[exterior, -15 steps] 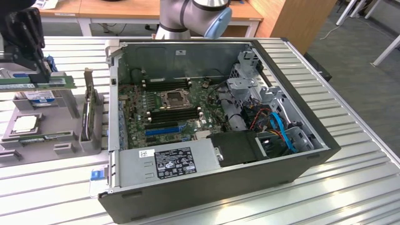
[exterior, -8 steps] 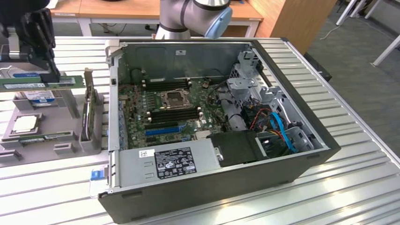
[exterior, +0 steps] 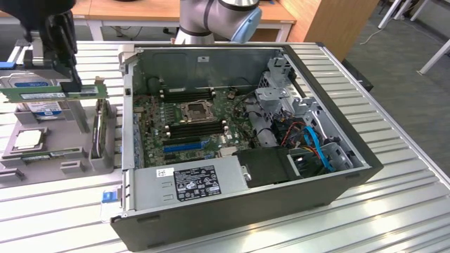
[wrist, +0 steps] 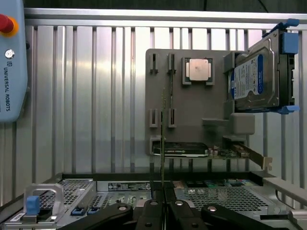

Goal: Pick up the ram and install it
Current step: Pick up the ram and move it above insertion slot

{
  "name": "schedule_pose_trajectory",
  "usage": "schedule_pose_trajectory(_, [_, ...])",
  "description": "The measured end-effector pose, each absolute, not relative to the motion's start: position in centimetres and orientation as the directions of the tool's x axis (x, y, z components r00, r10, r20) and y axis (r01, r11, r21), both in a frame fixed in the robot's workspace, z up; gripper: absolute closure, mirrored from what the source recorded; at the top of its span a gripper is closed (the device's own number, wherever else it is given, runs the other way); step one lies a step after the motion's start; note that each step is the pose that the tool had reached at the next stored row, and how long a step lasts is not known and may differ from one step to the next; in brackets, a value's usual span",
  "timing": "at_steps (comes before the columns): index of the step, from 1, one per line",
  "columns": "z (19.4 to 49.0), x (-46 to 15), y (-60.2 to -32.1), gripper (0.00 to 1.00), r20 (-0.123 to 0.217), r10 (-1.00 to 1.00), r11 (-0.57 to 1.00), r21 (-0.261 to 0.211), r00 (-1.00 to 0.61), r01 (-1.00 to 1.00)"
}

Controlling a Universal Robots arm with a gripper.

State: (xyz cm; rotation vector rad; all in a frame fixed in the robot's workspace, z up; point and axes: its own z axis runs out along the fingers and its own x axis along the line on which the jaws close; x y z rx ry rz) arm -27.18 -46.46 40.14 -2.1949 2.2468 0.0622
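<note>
A ribbed metal table (exterior: 404, 163) holds an open computer case (exterior: 281, 211). At the exterior view's left sits a grey parts tray (exterior: 70, 153). Above the tray, the gripper (exterior: 71, 88) has its jaws pressed onto the ram (exterior: 31, 95), pinching the green stick level.

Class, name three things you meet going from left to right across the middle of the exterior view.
The ram, held in the claw → processor socket → blue cables.
</note>
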Motion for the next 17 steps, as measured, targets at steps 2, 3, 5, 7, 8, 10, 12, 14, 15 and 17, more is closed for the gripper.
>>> schedule_pose_trajectory(2, [40.1, -26.6, -46.5, 0.89, -0.028, -0.999, 0.023, 0.028, -0.024, -0.999])
schedule_pose_trajectory(3, [40.1, -26.4, -46.5, 0.89, -0.028, -0.999, 0.023, 0.028, -0.024, -0.999])
schedule_pose_trajectory(5, [40.1, -25.8, -46.5, 0.89, -0.028, -0.999, 0.023, 0.028, -0.024, -0.999])
schedule_pose_trajectory(7, [40.1, -25.3, -46.5, 0.89, -0.028, -0.999, 0.023, 0.028, -0.024, -0.999])
schedule_pose_trajectory(8, [40.1, -25.0, -46.5, 0.89, -0.028, -0.999, 0.023, 0.028, -0.024, -0.999])
schedule_pose_trajectory(10, [40.1, -24.5, -46.5, 0.89, -0.028, -0.999, 0.023, 0.029, -0.024, -0.999])
schedule_pose_trajectory(12, [40.1, -24.0, -46.5, 0.89, -0.028, -0.999, 0.023, 0.029, -0.024, -0.999])
schedule_pose_trajectory(14, [40.1, -23.4, -46.5, 0.89, -0.028, -0.999, 0.023, 0.029, -0.024, -0.999])
schedule_pose_trajectory(15, [40.1, -23.1, -46.5, 0.89, -0.028, -0.999, 0.023, 0.029, -0.024, -0.999])
schedule_pose_trajectory(17, [40.1, -22.6, -46.5, 0.89, -0.028, -0.999, 0.023, 0.029, -0.024, -0.999])
